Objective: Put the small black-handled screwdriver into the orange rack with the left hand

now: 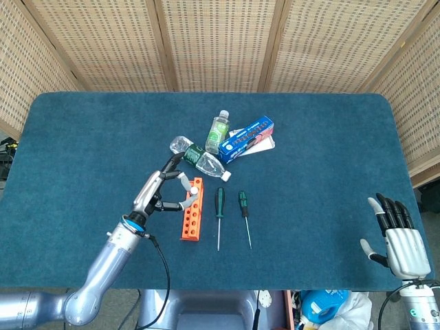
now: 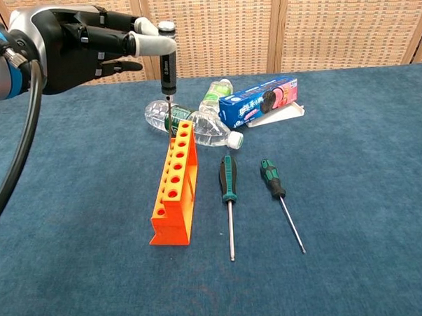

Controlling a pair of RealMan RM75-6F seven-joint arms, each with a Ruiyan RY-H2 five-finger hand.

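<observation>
My left hand [image 2: 87, 48] [image 1: 159, 192] pinches the small black-handled screwdriver [image 2: 167, 65] near its top and holds it upright. Its thin tip hangs just above and slightly behind the far end of the orange rack [image 2: 175, 182] [image 1: 192, 210], a little left of the end hole, apart from it. The rack stands on the blue table with a row of several holes. In the head view the screwdriver is hidden among the fingers. My right hand [image 1: 399, 237] rests at the table's near right edge, fingers spread, holding nothing.
Two green-handled screwdrivers [image 2: 228, 192] [image 2: 277, 190] lie right of the rack. Behind it are two plastic bottles [image 2: 188, 124] [image 2: 215, 95] and a blue biscuit box [image 2: 259, 101]. Wicker screens stand behind the table [image 1: 89, 137].
</observation>
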